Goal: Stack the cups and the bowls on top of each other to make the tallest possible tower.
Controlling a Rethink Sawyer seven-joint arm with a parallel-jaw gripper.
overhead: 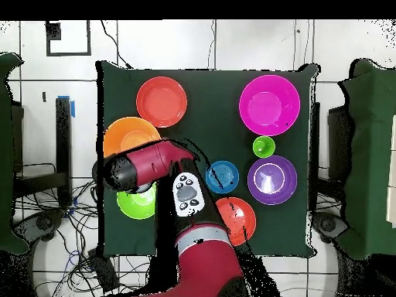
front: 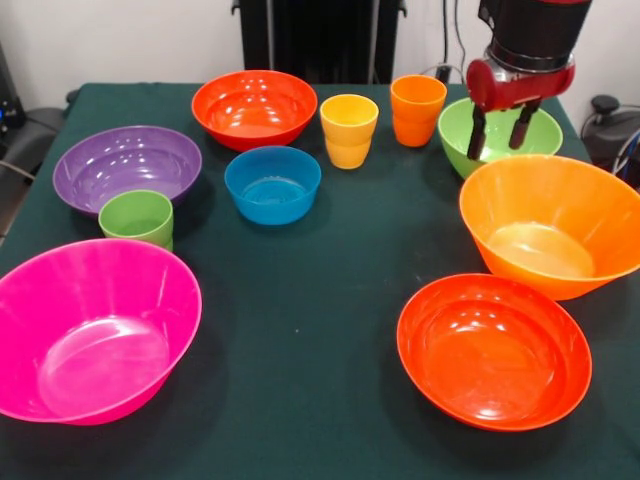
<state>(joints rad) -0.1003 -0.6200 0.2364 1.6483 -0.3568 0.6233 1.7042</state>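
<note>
All bowls and cups stand apart and upright on the dark green table; nothing is stacked. My gripper (front: 497, 130) is open and empty, hanging just above the lime green bowl (front: 540, 135) at the back right. In front of it sits the large light orange bowl (front: 550, 225), then a red-orange bowl (front: 493, 350). The orange cup (front: 418, 110) and yellow cup (front: 349, 130) stand left of the gripper. The second red-orange bowl (front: 254, 105), blue bowl (front: 272, 183), purple bowl (front: 127, 165), green cup (front: 137, 217) and pink bowl (front: 95, 335) lie further left.
In the overhead view my arm (overhead: 147, 166) covers the yellow and orange cups and part of the lime green bowl (overhead: 138, 203) and light orange bowl (overhead: 124, 135). Cables and equipment lie beyond the table's edges.
</note>
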